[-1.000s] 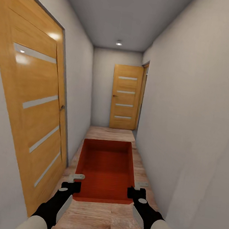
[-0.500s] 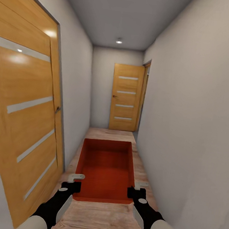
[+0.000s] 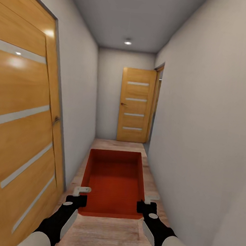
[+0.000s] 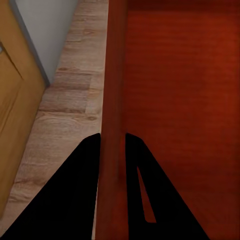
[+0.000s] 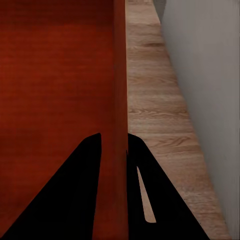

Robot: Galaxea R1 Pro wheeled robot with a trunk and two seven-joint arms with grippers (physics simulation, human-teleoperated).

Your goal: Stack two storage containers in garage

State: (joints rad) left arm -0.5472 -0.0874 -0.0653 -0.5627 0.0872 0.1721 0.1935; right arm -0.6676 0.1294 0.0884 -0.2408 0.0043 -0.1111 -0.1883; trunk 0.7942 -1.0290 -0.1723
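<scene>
White walls close in a narrow hallway, with a wood plank floor [image 3: 107, 235] running toward an orange door [image 3: 135, 104] at the far end, at twelve o'clock. A second, larger orange door [image 3: 18, 127] fills the wall at nine o'clock, very near the robot's left arm; the bare wall [image 3: 207, 147] at three o'clock stands about as close. Room to move lies ahead only, along the corridor.

One storage container [image 3: 113, 182] is carried low in front of the robot, open top up and roughly level, its long axis pointing down the hall so that it fits between the walls with a strip of floor showing on each side. The left gripper [image 3: 78, 198] is clamped on the container's left wall near the robot, one finger inside and one outside, as the left wrist view shows. The right gripper [image 3: 147, 206] pinches the right wall likewise. Held at both sides, the bin probably stays balanced while the base rolls. The garage is not reached yet.
</scene>
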